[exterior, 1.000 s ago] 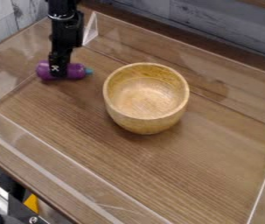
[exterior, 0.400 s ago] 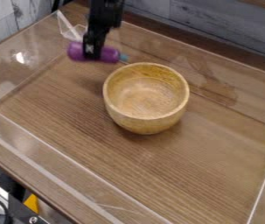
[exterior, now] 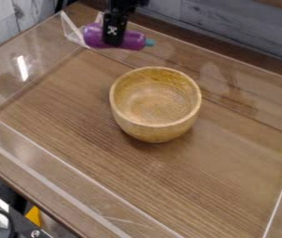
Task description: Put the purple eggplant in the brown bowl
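Note:
My gripper point(exterior: 114, 35) hangs pointing down at the upper middle of the camera view, shut on the purple eggplant point(exterior: 107, 37). The eggplant lies crosswise between the black fingers, its teal stem cap point(exterior: 144, 42) poking out to the right. It is lifted off the table, up and to the left of the brown bowl point(exterior: 155, 102). The bowl is a round light wooden one with thick walls, standing empty in the middle of the table.
A clear plastic wall point(exterior: 19, 70) rims the wooden tabletop point(exterior: 168, 177) on the left and front. A grey plank backdrop point(exterior: 230, 23) runs behind the table. Black and yellow hardware point(exterior: 25, 218) sits at the bottom left corner.
The gripper has lifted the eggplant off the table at the left and carried it up and to the right, towards the space behind the bowl. The bowl has stayed put.

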`<state>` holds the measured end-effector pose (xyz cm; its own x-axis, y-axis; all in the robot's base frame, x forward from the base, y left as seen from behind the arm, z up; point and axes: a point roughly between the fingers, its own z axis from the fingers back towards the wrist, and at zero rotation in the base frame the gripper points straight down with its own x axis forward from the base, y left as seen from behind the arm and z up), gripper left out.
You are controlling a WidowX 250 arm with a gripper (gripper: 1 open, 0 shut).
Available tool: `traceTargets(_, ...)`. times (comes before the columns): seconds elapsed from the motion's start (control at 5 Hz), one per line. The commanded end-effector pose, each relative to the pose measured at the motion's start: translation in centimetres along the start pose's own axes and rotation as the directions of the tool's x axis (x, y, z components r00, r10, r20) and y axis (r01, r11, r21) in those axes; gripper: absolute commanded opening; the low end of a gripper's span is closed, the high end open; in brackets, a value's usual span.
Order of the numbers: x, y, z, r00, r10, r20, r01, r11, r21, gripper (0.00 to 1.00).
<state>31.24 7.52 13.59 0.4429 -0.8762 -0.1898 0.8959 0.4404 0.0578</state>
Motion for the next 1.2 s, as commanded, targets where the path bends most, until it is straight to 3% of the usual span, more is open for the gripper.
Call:
traceTargets(0.0,0.8,-2.1,1.0,0.999,-0.015,0.028,0.014,0.999,0.044,0.00)
traceTargets(0.2,2.0,-4.1,-0.2,0.999,-0.036,0.033,0.036,0.999,0.030,0.00)
traceTargets(0.6,3.8,-5.0,-2.3,0.999,-0.029,0.037,0.028,0.999,0.020,0.00)
traceTargets(1.0,8.4,-7.3,-3.8,0.999,-0.031,0.025,0.031,0.999,0.024,0.00)
